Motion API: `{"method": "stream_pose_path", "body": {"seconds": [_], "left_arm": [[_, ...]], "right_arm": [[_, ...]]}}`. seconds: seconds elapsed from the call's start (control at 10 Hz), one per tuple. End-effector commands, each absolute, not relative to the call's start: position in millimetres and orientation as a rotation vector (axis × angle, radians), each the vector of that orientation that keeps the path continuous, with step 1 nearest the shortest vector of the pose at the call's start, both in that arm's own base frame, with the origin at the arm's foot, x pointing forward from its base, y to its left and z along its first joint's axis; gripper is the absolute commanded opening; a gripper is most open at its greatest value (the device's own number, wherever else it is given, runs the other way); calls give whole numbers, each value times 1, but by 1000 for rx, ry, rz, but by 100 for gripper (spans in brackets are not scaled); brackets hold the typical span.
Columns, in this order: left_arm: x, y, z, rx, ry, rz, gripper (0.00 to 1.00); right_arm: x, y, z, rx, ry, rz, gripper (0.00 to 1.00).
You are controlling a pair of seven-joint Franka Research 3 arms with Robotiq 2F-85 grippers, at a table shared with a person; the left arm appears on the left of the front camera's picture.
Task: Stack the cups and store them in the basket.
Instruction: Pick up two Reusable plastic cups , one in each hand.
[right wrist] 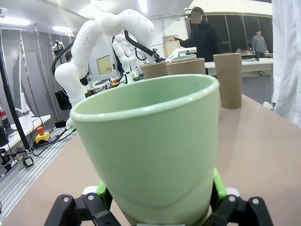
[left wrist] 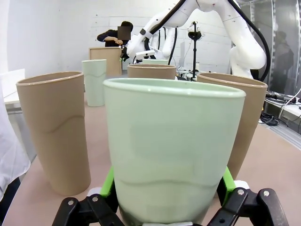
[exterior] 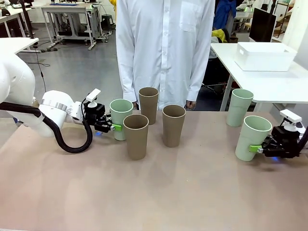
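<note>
The table (exterior: 154, 192) fills the lower frame, and the white basket (exterior: 265, 56) sits upper right on another table (exterior: 288, 89). Three brown cups (exterior: 173, 125) stand at centre. At centre left, the left claw (exterior: 115, 127) is clamped on the left mint cup (exterior: 120, 113). At the right edge, the right claw (exterior: 255, 148) is clamped on the tilted right mint cup (exterior: 253, 134).

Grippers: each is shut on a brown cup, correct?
Not quite: the colour is wrong. The left gripper is shut on a mint green cup, and the right gripper on a second mint green cup. The two wrist views show it.
</note>
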State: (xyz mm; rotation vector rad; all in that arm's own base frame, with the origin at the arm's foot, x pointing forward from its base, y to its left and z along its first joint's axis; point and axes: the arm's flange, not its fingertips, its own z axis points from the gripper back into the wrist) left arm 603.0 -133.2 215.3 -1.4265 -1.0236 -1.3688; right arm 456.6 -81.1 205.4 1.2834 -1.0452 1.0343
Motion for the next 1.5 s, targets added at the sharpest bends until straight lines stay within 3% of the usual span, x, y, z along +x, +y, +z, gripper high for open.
{"method": "stream_pose_path", "body": {"seconds": [0.0,0.1,0.2,0.3,0.4,0.5,0.6,0.7,1.0,1.1,1.4], "left_arm": [[604,-138,213,-1441,-1053,-1386,81],[604,-137,213,-1440,-1053,-1390,81],[604,-137,213,-1440,-1054,-1391,61],[604,-137,213,-1445,-1060,-1390,76],[603,-137,213,-1456,-1062,-1387,42],[603,-137,214,-1464,-1065,-1383,57],[602,-136,215,-1505,-1073,-1361,24],[603,-134,214,-1431,-1034,-1377,24],[603,-134,214,-1431,-1034,-1377,24],[603,-133,213,-1434,-1035,-1374,85],[566,-110,255,-1321,-1141,-1316,85]], "right_arm": [[462,-77,207,1287,-1063,1017,80],[461,-78,208,1285,-1069,1018,80],[461,-80,209,1282,-1077,1022,60],[460,-82,210,1283,-1084,1023,75],[460,-82,211,1282,-1087,1023,40],[460,-82,210,1278,-1087,1027,55],[457,-82,210,1290,-1046,1093,48],[457,-83,206,1280,-1051,1035,48],[457,-83,206,1280,-1051,1035,48],[457,-83,206,1280,-1049,1044,85],[434,-58,260,1195,-1168,1024,85]]}}
